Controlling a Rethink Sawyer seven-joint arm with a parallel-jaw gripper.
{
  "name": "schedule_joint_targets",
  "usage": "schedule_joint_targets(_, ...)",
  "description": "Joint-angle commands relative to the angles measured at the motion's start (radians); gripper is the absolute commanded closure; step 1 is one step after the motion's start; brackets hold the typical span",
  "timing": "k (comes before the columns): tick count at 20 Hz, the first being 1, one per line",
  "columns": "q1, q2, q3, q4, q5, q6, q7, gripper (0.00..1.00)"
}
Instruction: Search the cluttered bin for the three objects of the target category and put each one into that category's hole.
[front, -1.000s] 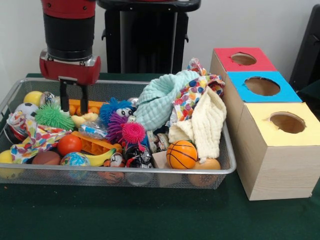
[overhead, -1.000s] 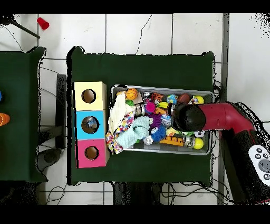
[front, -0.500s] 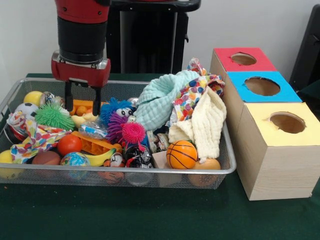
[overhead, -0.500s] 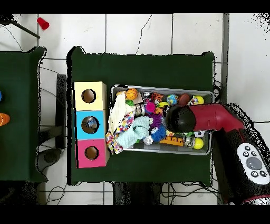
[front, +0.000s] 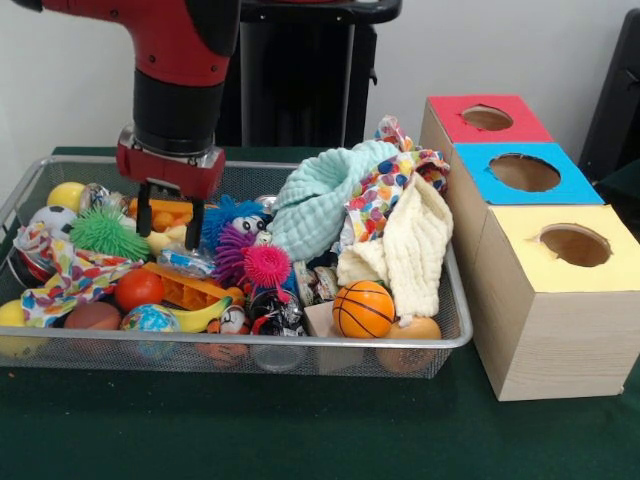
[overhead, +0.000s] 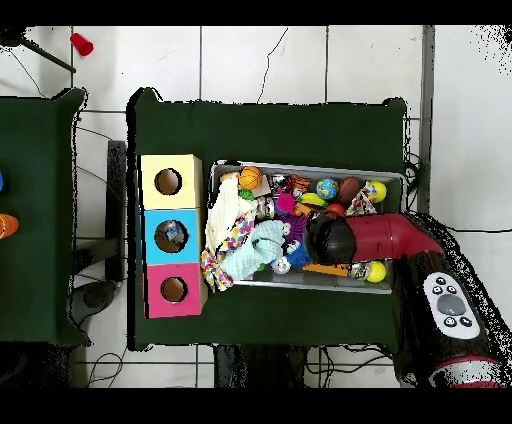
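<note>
The wire mesh bin (front: 300, 342) is full of toys and cloths; it also shows in the overhead view (overhead: 300, 168). My gripper (front: 170, 218) is open and empty, its fingers reaching down at the bin's back left, just above an orange toy and left of a blue-and-purple spiky ball (front: 232, 240). A wrinkly clear bottle (front: 186, 262) lies just below and in front of the fingers. Another clear bottle (front: 278, 356) shows through the front mesh. The red-topped box's hole (front: 487, 118) is at the far right, but at the left in the overhead view (overhead: 173, 290). In the overhead view the arm's wrist (overhead: 330, 240) hides the gripper.
A blue-topped box (front: 525, 172) and a yellow-topped box (front: 573, 245) stand in a row beside the red one. A mint cloth (front: 320, 195), a spotted cloth and a cream cloth (front: 410, 250) heap up at the bin's right. A small basketball (front: 363, 309) sits in front.
The arm has moved right in the front view, toward the bin's middle, and the gripper has come down lower over the toys. It stays open.
</note>
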Motion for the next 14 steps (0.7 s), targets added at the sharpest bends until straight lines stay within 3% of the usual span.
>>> schedule_joint_targets(1,0.033,0.178,-0.158,-0.035,0.038,-0.112,0.328,0.0)
schedule_joint_targets(7,0.053,0.268,-0.189,-0.099,0.082,-0.116,0.302,0.0)
schedule_joint_targets(14,0.056,0.31,-0.186,-0.128,0.141,-0.146,0.25,0.0)
